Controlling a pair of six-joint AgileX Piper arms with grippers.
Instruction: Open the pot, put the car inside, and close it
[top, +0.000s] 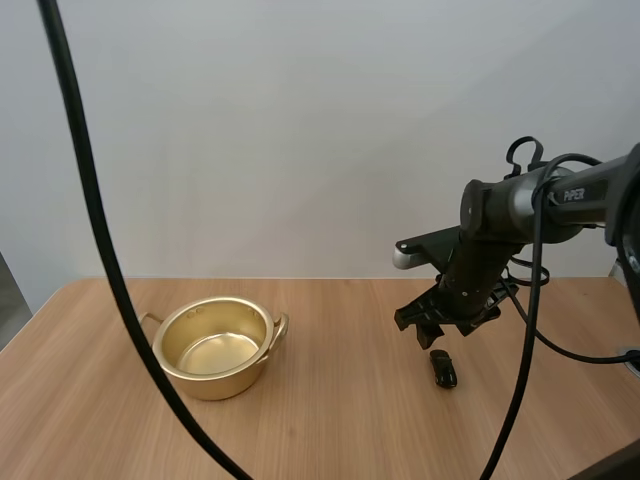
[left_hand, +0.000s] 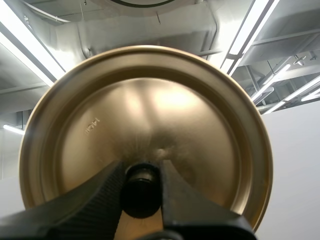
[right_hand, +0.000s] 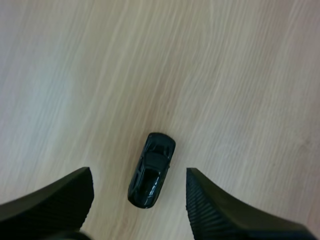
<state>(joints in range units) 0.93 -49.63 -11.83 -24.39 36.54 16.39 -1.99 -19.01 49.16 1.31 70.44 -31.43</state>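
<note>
Wood-grain tabletop (top: 330, 420) runs across the high view, with a plain pale wall behind it. On its left side sits the pot (top: 215, 385): gold metal, upright, one small handle on each side. It is open, the lid is off, and its shiny bare bottom shows. It stands well apart from everything on the right.

Left wrist view: my left gripper (left_hand: 142, 170) is clamped on the lid (left_hand: 150, 110). Both black fingers (left_hand: 100, 200) pinch the dark round knob (left_hand: 141, 192) between their tips. The lid's round gold face is turned to the camera with most of its rim in sight, and a small stamped mark sits on it beside the centre, too small to read.

Moving right in the high view, my right arm reaches in from the right edge and bends down over the tabletop's right half. My right gripper (top: 432, 335) points downward near the surface. The car (top: 443, 370), small and black, lies on the wood just beside the gripper, on the near side of it.

Right wrist view: the right gripper (right_hand: 140, 175) is spread wide, with the ribbed inner faces turned toward each other. The car (right_hand: 151, 169) lies flat on the bare wood in the gap between the fingers, slightly angled. Neither finger (right_hand: 210, 200) touches it, and wood grain shows on both sides of it. It is on the tabletop, not in the pot.
</note>
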